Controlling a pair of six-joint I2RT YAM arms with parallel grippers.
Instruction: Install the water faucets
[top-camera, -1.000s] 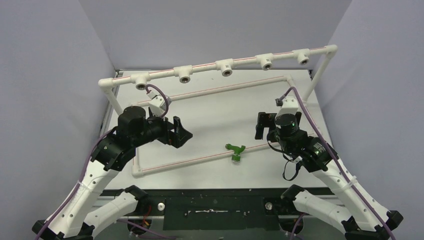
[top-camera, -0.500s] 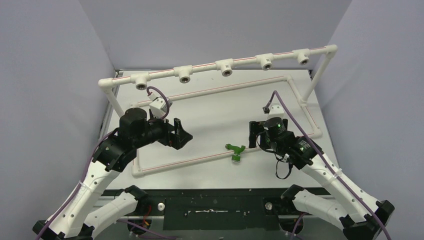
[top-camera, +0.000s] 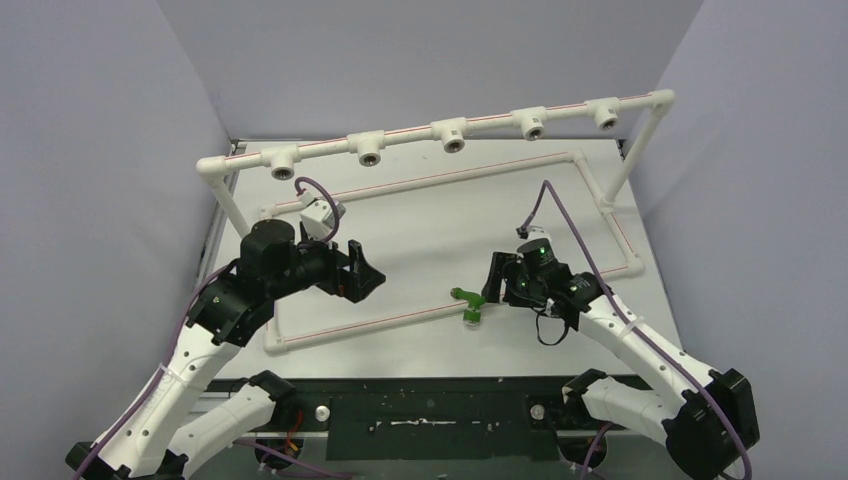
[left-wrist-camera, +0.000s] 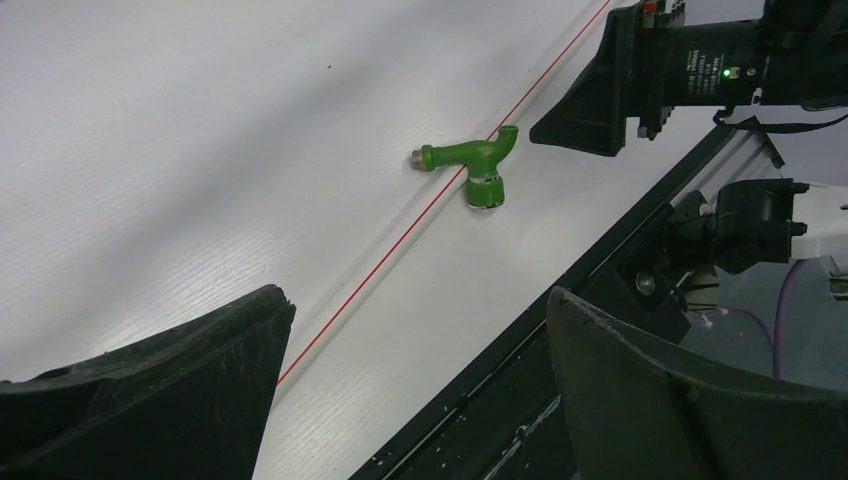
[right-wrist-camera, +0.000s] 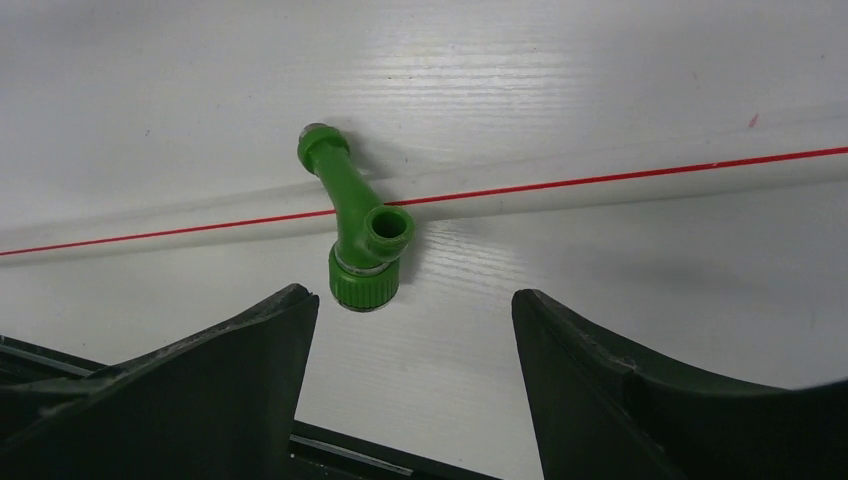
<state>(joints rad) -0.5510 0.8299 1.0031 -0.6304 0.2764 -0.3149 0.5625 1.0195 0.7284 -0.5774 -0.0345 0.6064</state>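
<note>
Green faucet (right-wrist-camera: 352, 215) lies across white pipe (right-wrist-camera: 650, 190) before spread right claw (right-wrist-camera: 408, 300)

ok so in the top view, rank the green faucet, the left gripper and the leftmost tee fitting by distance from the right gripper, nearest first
From the right gripper:
1. green faucet, just to its left, low on the table.
2. left gripper, farther left across the table.
3. leftmost tee fitting, far left on the raised pipe.
</note>
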